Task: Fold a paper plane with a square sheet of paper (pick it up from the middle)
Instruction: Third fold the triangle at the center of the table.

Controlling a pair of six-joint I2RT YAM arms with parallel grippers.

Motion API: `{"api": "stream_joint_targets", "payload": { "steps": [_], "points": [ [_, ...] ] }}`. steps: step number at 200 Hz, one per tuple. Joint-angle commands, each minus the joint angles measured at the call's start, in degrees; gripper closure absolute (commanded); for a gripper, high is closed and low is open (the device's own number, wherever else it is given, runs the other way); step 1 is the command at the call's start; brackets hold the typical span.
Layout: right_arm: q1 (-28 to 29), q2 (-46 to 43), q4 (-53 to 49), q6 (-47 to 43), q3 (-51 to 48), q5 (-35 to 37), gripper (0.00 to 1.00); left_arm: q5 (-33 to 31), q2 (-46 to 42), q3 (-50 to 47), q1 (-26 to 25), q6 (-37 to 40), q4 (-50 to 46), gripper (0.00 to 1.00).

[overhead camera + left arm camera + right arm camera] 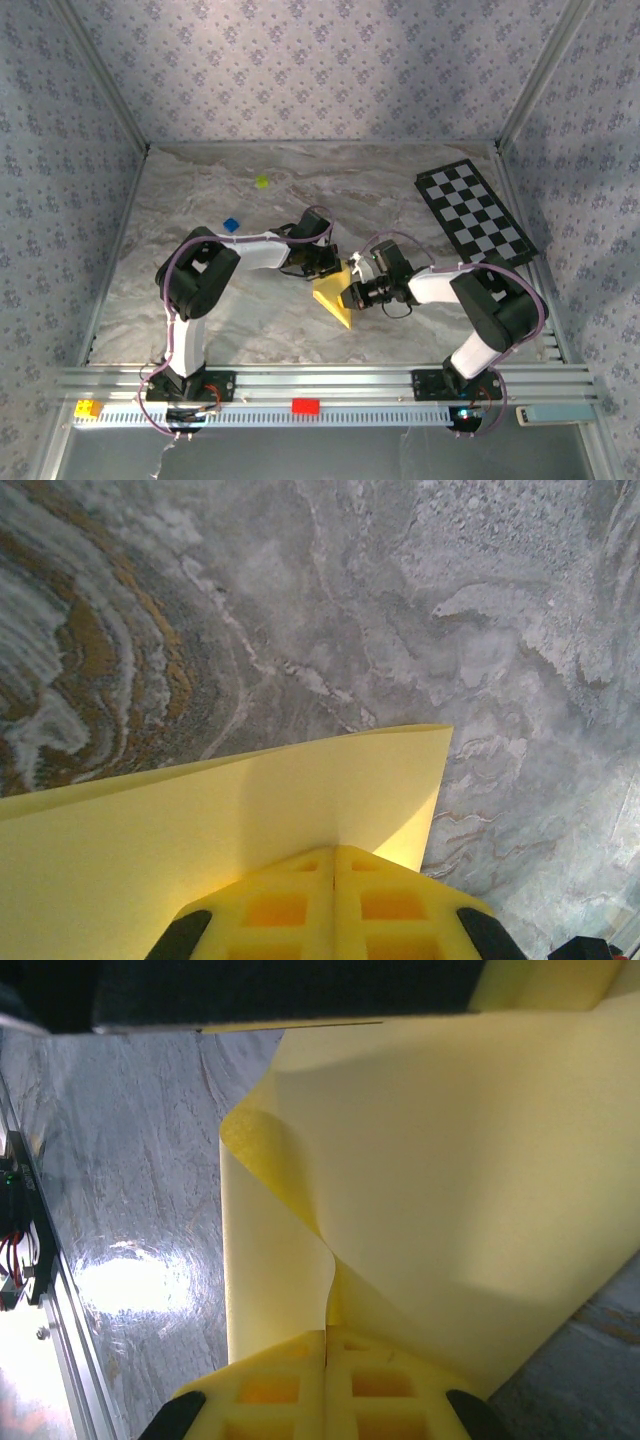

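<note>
L pincer & R pincer both clamped closed

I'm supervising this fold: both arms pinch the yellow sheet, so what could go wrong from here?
The left fingers and right fingers pinch the square sheet of paper close together; pulling apart could tear it. The sheet curls loosely beside the right fingers, so a crease might land crooked.

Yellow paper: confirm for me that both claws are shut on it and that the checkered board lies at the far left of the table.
Not quite. The checkered board lies at the far right of the table, not the left; the top view shows it. The rest stands: the left claw and the right claw are both shut on the yellow paper.
</note>
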Motion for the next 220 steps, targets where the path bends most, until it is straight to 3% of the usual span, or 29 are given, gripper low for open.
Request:
{"api": "stream_joint_targets", "payload": {
  "steps": [1,220],
  "points": [
    [0.1,-0.69,-0.39,0.31,0.15,2.01,1.0,-2.35,1.13,-1.29,-0.4,-0.45,-2.07,0.96],
    [-1.4,-0.61,-2.77,-1.94,1.6,0.55,1.0,-2.45,1.56,-1.36,-0.48,-0.64,-1.98,0.97]
  ]
}}
